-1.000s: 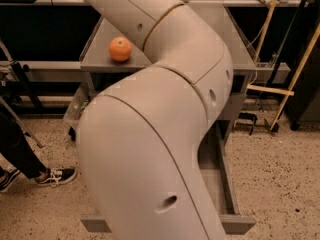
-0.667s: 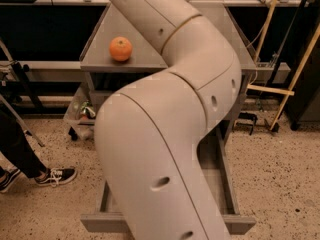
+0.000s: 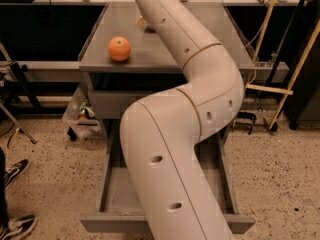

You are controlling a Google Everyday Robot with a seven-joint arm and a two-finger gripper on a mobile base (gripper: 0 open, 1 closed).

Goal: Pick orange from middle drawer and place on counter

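— Grey worktop [image 3: 145, 54] carries the orange [image 3: 119, 48] near its left edge?
— Yes. If the arm [image 3: 200, 84] brushes it, it may roll off. The gripper is hidden behind the arm; its state I cannot tell. The open drawer [image 3: 112, 194] shows only bare floor, half hidden.

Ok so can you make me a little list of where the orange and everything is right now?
orange: sitting on the counter, front left part
counter: grey cabinet top
middle drawer: pulled open; no orange on the floor that shows
arm: white, bends over the drawer and hides much of it, then reaches up across the counter
gripper: not in view, hidden behind the arm
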